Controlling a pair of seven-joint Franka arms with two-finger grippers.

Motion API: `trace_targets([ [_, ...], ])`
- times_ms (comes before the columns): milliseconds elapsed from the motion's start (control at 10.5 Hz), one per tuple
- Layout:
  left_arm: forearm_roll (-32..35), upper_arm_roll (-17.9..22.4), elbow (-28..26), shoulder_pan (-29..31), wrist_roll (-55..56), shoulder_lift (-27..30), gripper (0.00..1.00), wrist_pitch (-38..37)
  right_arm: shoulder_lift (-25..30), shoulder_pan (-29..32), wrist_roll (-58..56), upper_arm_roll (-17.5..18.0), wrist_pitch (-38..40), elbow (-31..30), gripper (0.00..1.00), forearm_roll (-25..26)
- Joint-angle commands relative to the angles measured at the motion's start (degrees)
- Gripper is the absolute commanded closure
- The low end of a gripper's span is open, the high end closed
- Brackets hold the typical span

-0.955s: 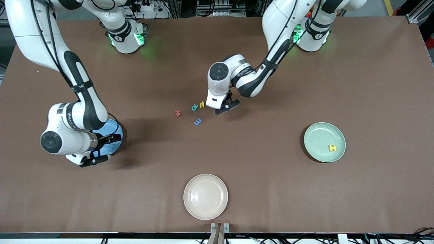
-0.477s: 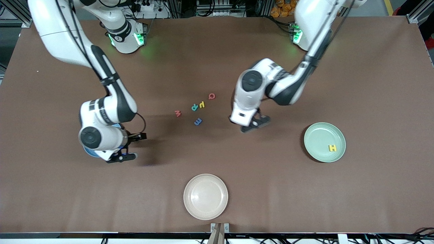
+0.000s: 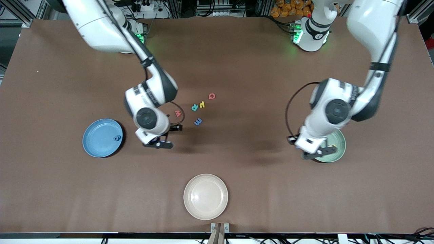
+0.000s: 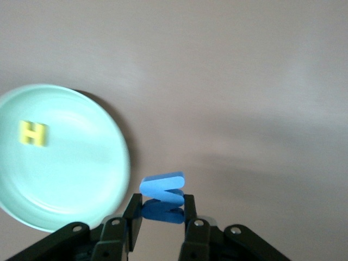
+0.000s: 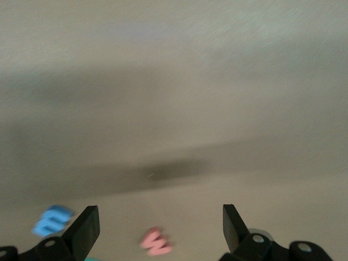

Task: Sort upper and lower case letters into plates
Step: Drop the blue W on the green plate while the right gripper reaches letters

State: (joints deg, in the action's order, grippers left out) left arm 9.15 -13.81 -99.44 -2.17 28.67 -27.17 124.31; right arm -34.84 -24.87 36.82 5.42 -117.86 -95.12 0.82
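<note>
My tabletop point(image 3: 237, 44) fills the frame. The green plate point(image 3: 339, 149) sits at middle right, the blue plate point(image 3: 98, 139) at middle left already holding one small letter point(image 3: 117, 138), a beige plate point(image 3: 205, 196) at bottom centre, unused I'd guess. The left end effector point(image 4: 160, 212) is pinching a blue letter point(image 4: 162, 187) at the green plate's rim, where a yellow H point(image 4: 33, 133) lies, presumably to drop it in. The right end effector point(image 3: 162, 136) hangs spread wide beside the loose letters point(image 3: 198, 106) at centre, likely heading for the blue one.
</note>
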Motion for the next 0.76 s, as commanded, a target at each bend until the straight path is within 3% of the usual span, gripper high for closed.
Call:
trace_targets([
  [0, 0.9, -1.1, -2.8, 6.6, -9.8, 1.1, 1.0, -0.8, 0.6, -3.4, 10.6, -0.4, 0.3, 1.3, 0.0, -0.4],
  [191, 0.9, -1.1, -4.4, 11.6, -16.2, 0.1, 1.0, -0.2, 0.6, -7.9, 21.0, -0.5, -0.4, 1.8, 0.0, -0.3],
  [382, 0.9, -1.1, -4.5, 14.8, -17.7, -2.9, 1.0, 1.5, -0.4, -10.7, 30.5, -0.5, -6.2, 1.2, 0.0, -0.4],
  [477, 0.9, -1.0, -4.4, 14.7, -17.6, -3.7, 0.85, 1.9, -0.5, -10.8, 34.3, -0.5, -6.8, 1.2, 0.0, -1.0],
  [573, 0.9, -1.0, -4.4, 14.9, -17.7, -3.7, 0.36, 1.9, -0.4, -11.1, 36.2, -0.5, -7.7, 0.7, 0.0, -3.8],
  [668, 0.9, -1.0, -4.4, 14.8, -17.7, -3.7, 0.0, 1.9, -0.3, -11.2, 36.2, -0.4, -9.6, -1.5, 0.0, -4.9],
])
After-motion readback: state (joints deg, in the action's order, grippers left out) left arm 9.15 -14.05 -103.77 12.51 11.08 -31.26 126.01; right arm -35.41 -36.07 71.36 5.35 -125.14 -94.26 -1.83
